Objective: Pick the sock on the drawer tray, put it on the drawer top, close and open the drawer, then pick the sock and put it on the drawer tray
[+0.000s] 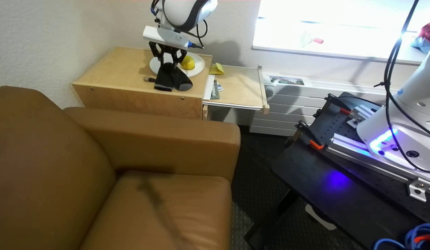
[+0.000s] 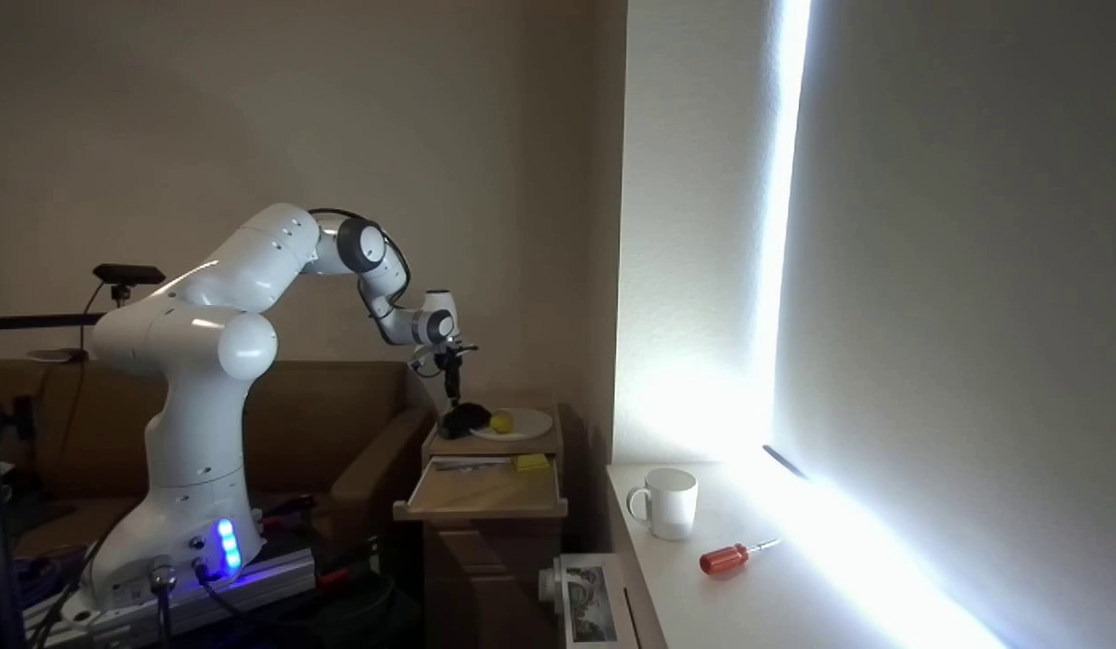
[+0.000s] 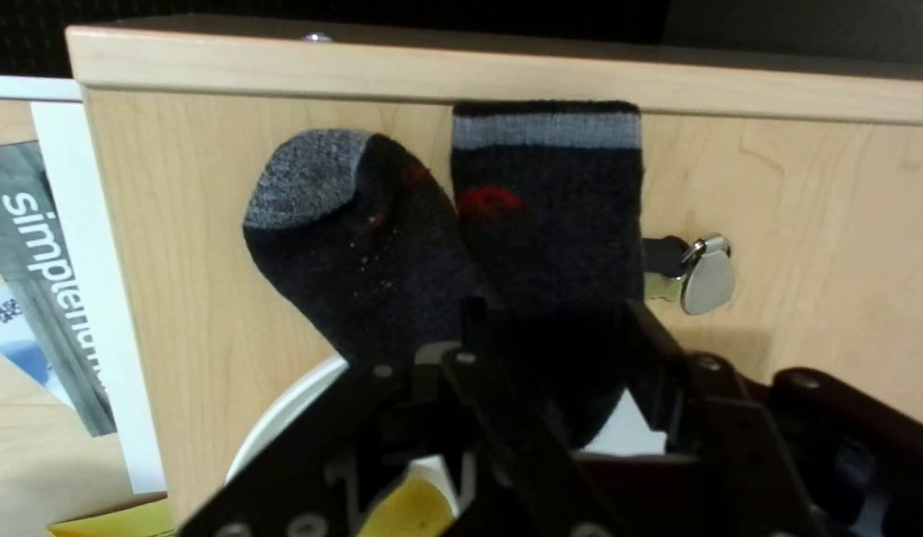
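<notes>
Partly between the spread jaws, the sock (image 3: 432, 261) lies folded.

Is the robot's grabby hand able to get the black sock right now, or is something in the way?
Probably yes: the gripper seems open, its jaws apart right at the black sock on the drawer top, and nothing seems to lie over it. The yellow fruit sits off to one side.
</notes>
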